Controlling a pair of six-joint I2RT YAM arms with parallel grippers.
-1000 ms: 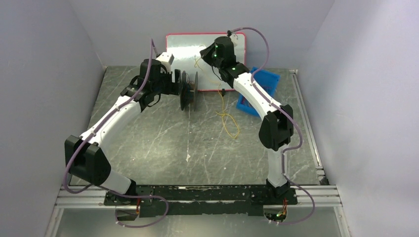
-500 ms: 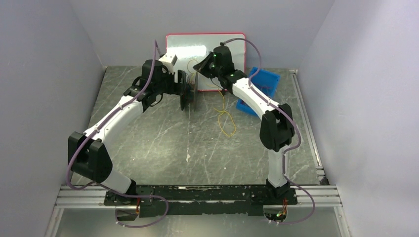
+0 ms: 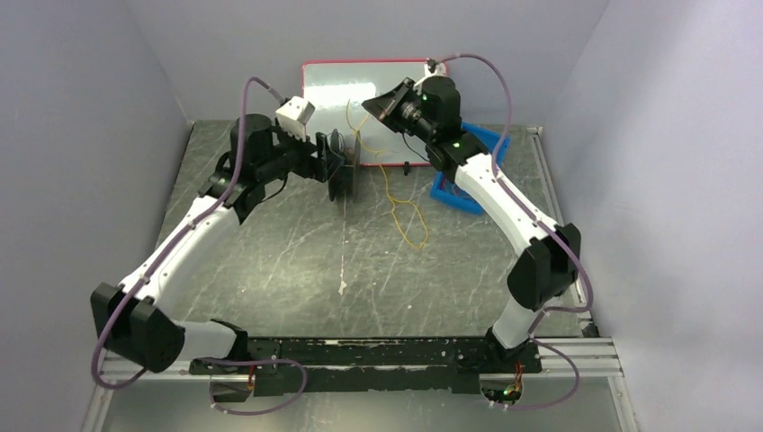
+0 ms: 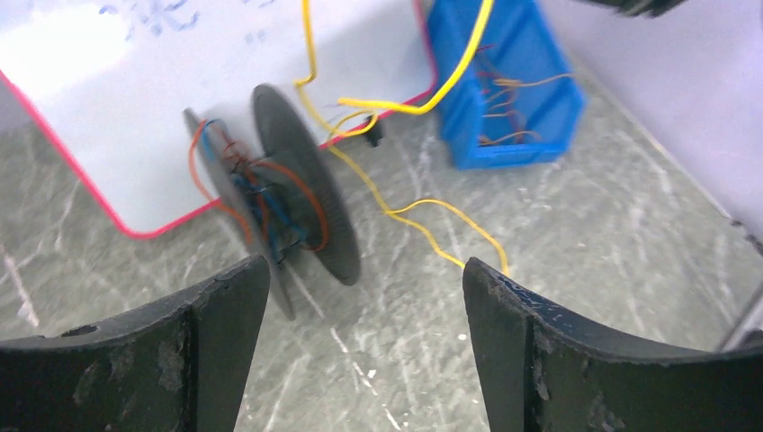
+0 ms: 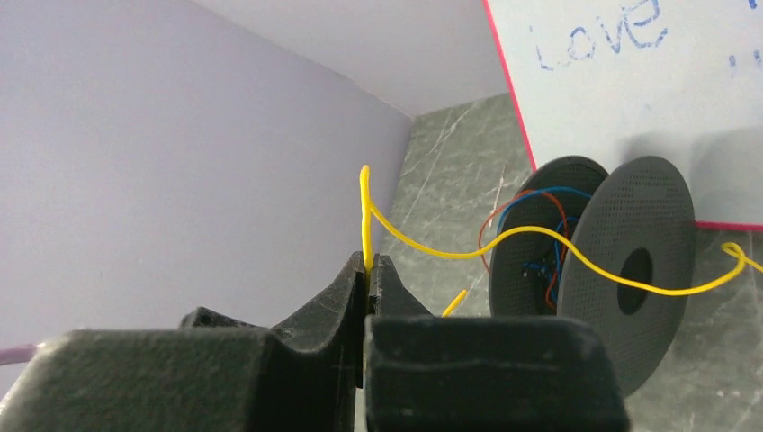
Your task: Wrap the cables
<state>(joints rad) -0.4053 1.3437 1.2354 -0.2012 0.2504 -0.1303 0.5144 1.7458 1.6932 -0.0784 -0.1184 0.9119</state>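
A thin yellow cable (image 3: 396, 202) runs from my right gripper past a black spool (image 3: 345, 166) and loops on the table. The right gripper (image 3: 385, 103) is raised behind the spool and shut on the cable's end (image 5: 365, 216); its fingertips (image 5: 369, 270) pinch it. The spool (image 4: 301, 211) stands on edge with red-orange and blue wire (image 4: 310, 193) on its core. The left gripper (image 4: 364, 270) is wide open and empty, just short of the spool. The spool (image 5: 621, 270) and the cable (image 4: 396, 108) show in both wrist views.
A blue bin (image 3: 468, 166) with several orange wires (image 4: 513, 99) sits right of the spool. A pink-framed whiteboard (image 3: 360, 90) leans on the back wall. Walls close in on both sides.
The right gripper has moved up, with the yellow cable in it. The left arm has risen a little. The spool stays put.
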